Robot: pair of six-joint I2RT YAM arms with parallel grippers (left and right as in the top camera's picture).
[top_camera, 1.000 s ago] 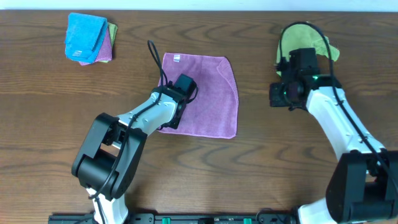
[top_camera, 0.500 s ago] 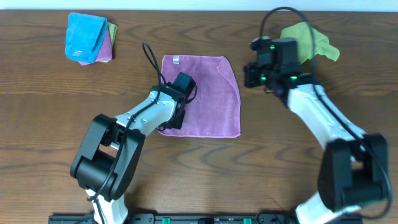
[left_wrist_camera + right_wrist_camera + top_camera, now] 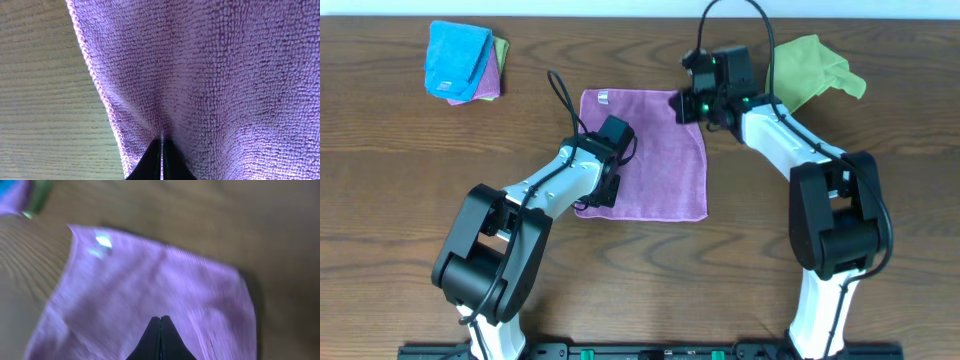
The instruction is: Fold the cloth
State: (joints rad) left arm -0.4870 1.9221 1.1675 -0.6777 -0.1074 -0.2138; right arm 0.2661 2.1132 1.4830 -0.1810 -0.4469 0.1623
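The purple cloth (image 3: 660, 160) lies flat on the wooden table, its small white tag (image 3: 603, 97) at the far left corner. My left gripper (image 3: 593, 198) is at the cloth's near left edge, shut on a pinch of the cloth (image 3: 225, 75), which puckers at the fingertips (image 3: 162, 142). My right gripper (image 3: 682, 106) is shut and empty, hovering over the cloth's far right corner. In the blurred right wrist view its closed fingers (image 3: 160, 319) are above the cloth (image 3: 150, 280), with the tag (image 3: 103, 241) ahead.
A lime-green cloth (image 3: 815, 70) lies crumpled at the far right. A stack of folded cloths with a blue one on top (image 3: 460, 60) sits at the far left. The left arm's black cable (image 3: 565, 95) loops beside the cloth.
My right arm has swung left from over the lime-green cloth to the purple cloth's far right corner. The left gripper has stayed at the near left edge.
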